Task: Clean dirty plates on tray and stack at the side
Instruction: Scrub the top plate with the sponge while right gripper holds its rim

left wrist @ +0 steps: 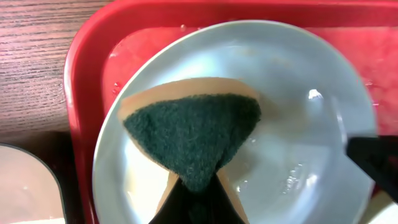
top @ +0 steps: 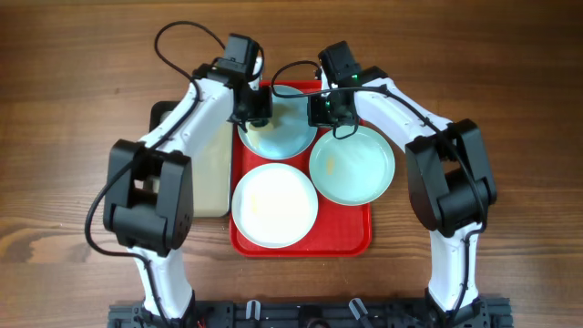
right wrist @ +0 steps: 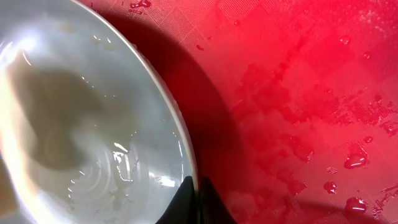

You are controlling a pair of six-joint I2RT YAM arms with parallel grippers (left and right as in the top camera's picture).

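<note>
Three plates lie on the red tray (top: 351,239). A pale blue plate (top: 282,128) is at the back, a white plate (top: 274,204) at the front left, an aqua-teal plate (top: 352,166) at the right. My left gripper (top: 256,111) is shut on a sponge (left wrist: 199,134) with a dark green scrub face, pressed onto the back plate (left wrist: 298,124). My right gripper (top: 324,111) is shut on that plate's right rim (right wrist: 186,155), which stands a little above the wet tray floor (right wrist: 298,93).
A beige tray with a black rim (top: 211,173) lies left of the red tray; its corner shows in the left wrist view (left wrist: 25,186). Water drops (right wrist: 354,162) dot the red tray. Bare wooden table (top: 510,73) surrounds both trays.
</note>
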